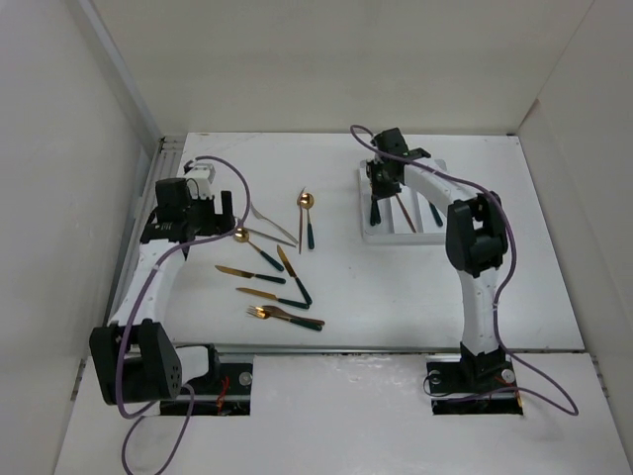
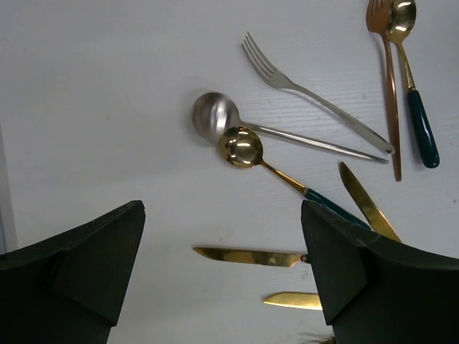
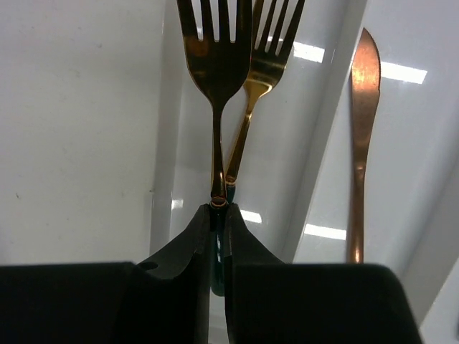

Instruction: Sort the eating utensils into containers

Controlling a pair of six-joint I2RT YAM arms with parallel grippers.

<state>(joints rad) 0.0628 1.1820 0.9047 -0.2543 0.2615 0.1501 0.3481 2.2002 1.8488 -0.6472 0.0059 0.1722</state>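
On the white bench [image 1: 396, 307], your right hand [image 3: 219, 213] is clamped on a gold fork [image 3: 217, 86] by its dark handle. The fork's long axis runs along the tray [image 1: 394, 236]'s left compartment, in line with a second fork [image 3: 267, 64] lying there. Your left hand [image 2: 222, 215] gapes empty above a gold spoon [image 2: 240, 147].

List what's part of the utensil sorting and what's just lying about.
Job: loose utensils on the table, white tray, held fork in right fingers, second fork and copper knife in tray.
Not job: purple cables, metal rail at table's left edge.
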